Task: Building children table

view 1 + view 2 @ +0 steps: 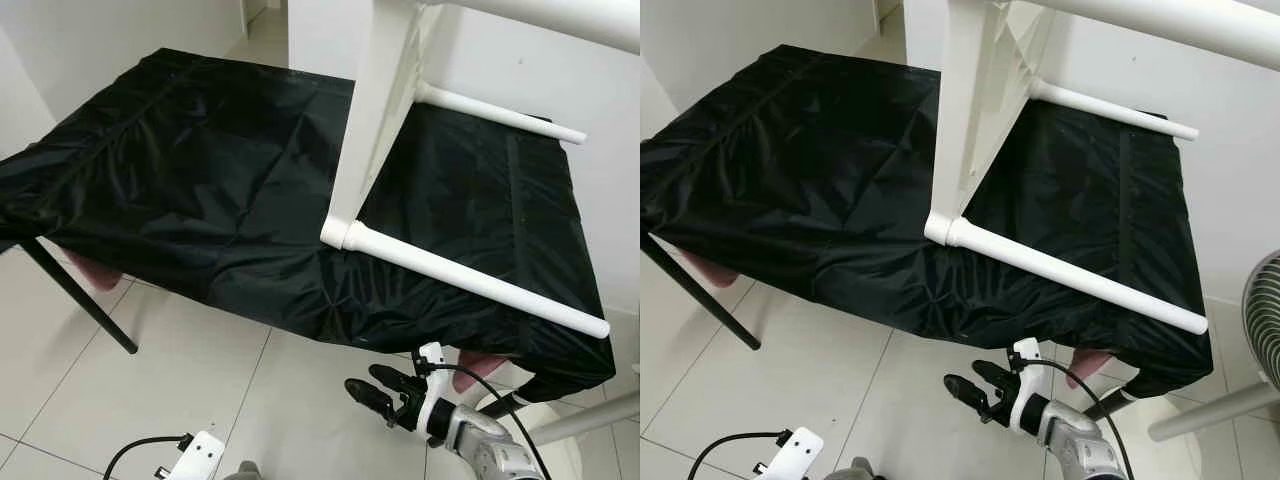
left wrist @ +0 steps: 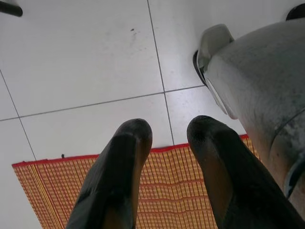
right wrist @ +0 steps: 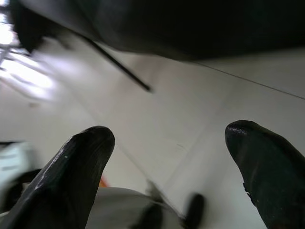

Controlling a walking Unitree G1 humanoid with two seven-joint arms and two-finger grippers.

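A white children table [image 1: 375,110] stands tipped on its edge on a work table draped in black cloth [image 1: 180,180]. Two round white legs stick out of it toward the right: a near leg [image 1: 470,280] and a far leg [image 1: 500,115]. My right gripper [image 1: 368,381] is open with nothing between its fingers. It hovers high over the floor, just in front of the draped table's front edge and below the near leg. In the left wrist view my left gripper [image 2: 169,131] hangs idle over the floor tiles, open and holding nothing.
A thin black table leg [image 1: 80,300] slants down to the tiled floor at the left. A fan [image 1: 1262,315] and its white pole [image 1: 590,415] stand at the right. A red-edged woven mat [image 2: 157,191] lies on the floor below my left gripper. White walls close the back.
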